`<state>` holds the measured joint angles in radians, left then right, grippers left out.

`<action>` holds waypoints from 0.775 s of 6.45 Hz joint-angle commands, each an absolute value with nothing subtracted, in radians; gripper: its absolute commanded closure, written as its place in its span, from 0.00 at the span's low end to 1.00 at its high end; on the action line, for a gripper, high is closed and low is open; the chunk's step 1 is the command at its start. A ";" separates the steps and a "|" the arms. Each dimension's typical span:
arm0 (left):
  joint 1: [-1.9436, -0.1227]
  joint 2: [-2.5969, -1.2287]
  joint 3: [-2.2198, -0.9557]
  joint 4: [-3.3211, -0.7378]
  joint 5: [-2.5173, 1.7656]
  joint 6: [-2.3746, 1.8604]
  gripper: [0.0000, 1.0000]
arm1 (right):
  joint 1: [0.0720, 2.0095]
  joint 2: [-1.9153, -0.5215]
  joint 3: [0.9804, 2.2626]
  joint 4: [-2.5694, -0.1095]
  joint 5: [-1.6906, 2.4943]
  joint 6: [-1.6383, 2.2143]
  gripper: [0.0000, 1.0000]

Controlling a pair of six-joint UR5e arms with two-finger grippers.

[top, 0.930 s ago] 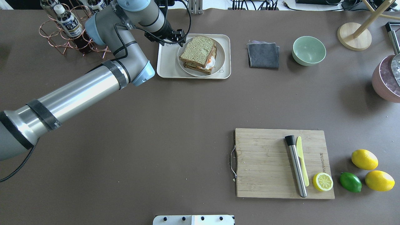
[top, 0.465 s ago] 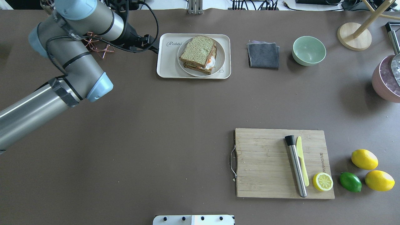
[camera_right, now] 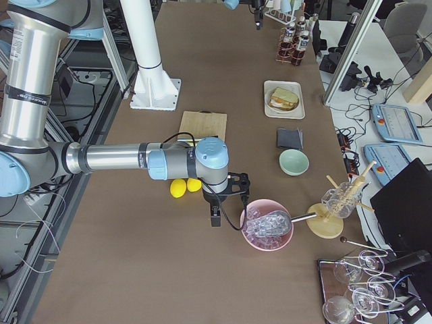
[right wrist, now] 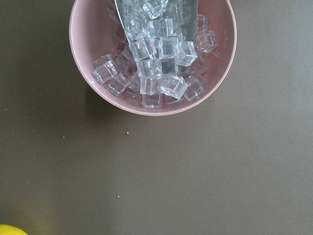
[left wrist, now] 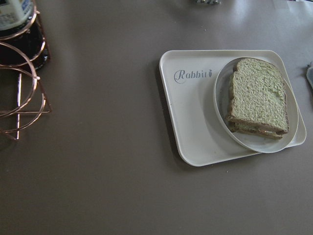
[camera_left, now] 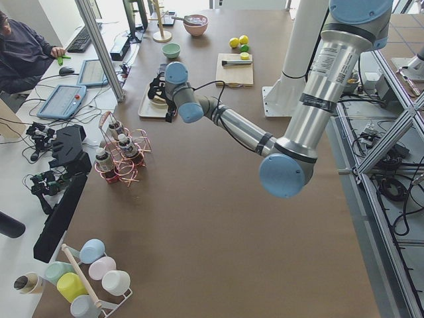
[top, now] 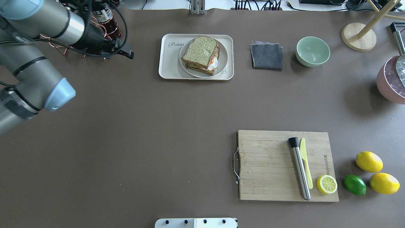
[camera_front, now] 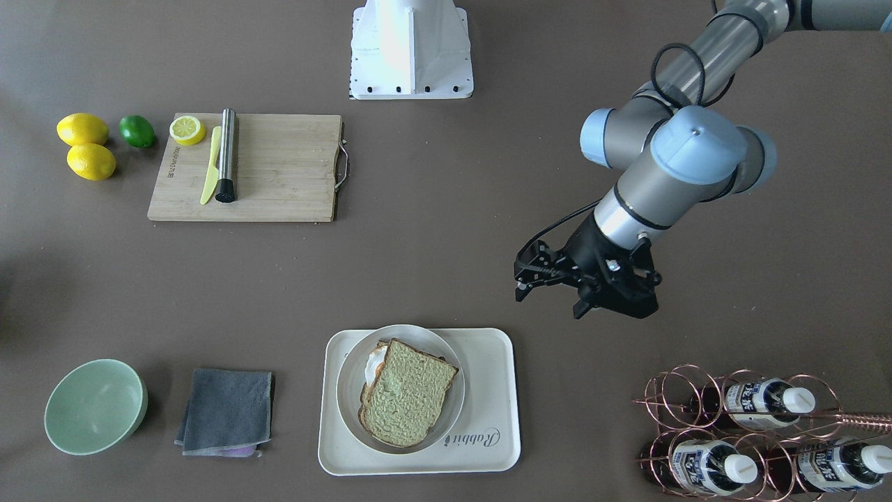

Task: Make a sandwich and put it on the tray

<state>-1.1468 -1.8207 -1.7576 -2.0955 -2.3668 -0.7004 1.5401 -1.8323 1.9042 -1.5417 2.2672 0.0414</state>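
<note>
The sandwich, two brown-crusted bread slices with a fried egg between them, lies on a round white plate. The plate stands on the cream "Rabbit" tray at the table's far side. The sandwich and tray also show in the front-facing view, and both the sandwich and tray show in the left wrist view. My left gripper is open and empty, left of the tray and apart from it. My right gripper shows only in the exterior right view, beside a pink bowl; it is open and empty.
A copper bottle rack stands left of the tray. A grey cloth and green bowl lie to its right. A wooden cutting board holds a knife, a steel muddler and a lemon half. A pink bowl of ice is at the far right.
My left arm has drawn back from the tray toward the left, empty, to a spot near the bottle rack. The sandwich, plate and tray have not moved.
</note>
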 commanded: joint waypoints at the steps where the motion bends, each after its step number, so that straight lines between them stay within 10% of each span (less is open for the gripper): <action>1: -1.337 -1.637 -1.755 -2.092 -2.450 -0.354 0.02 | 1.540 -1.833 1.904 -1.542 2.269 0.041 0.00; 5: -1.618 -1.608 -1.674 -1.571 -2.424 0.437 0.02 | 1.540 -1.832 1.904 -1.542 2.270 0.041 0.00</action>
